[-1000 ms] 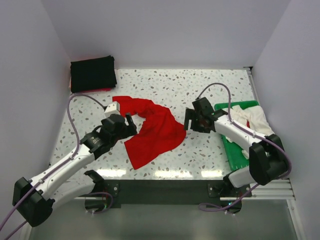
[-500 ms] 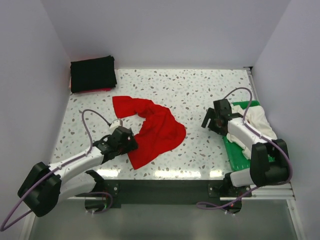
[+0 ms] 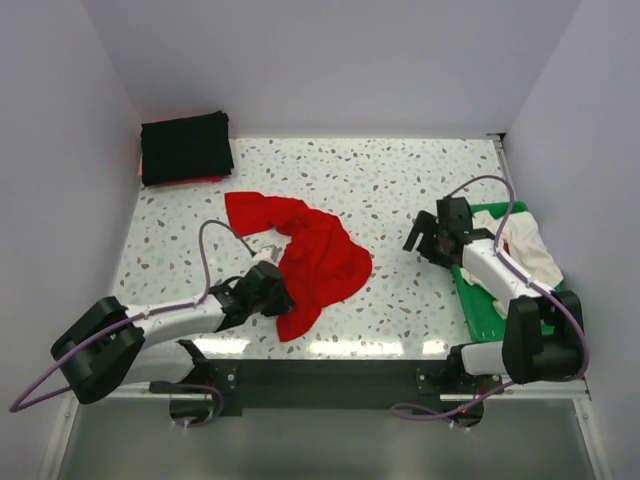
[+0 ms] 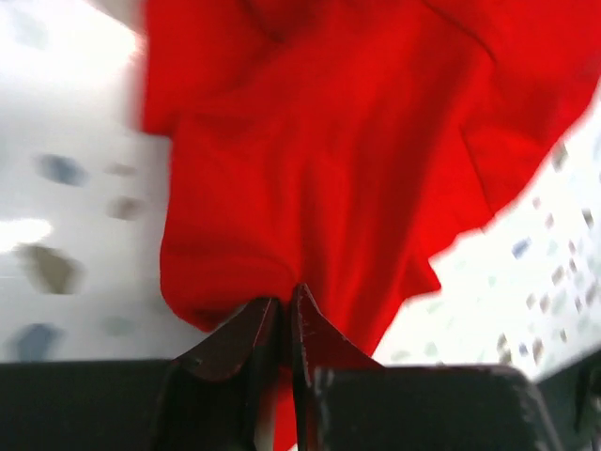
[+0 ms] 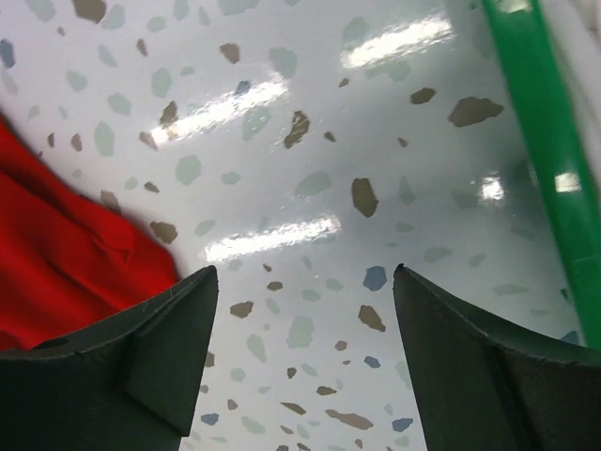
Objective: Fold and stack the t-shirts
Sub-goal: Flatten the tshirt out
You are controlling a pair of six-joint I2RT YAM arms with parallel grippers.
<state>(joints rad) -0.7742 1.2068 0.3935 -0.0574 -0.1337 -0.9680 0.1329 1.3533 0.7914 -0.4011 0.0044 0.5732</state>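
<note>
Black cloth, the black t-shirt (image 3: 186,147), is seen folded square well behind and left of the red t-shirt (image 3: 318,258), unmoved over the last second. At that shirt's near corner the left gripper (image 4: 285,299) is now closed down to a narrow slit on a bunch of red fabric; a second ago it was held beside the shirt's left edge, so a grasp has just been made, and the near hem is already drawn up and crumpled. The shirt is judged still unfolded, with spreading yet to be done. To the right of the red t-shirt, the right gripper (image 3: 417,241) is held wide apart and empty, having been pulled back from the shirt's right edge toward the green tray (image 3: 468,300), on which the whitish t-shirt (image 3: 530,252) is heaped.
</note>
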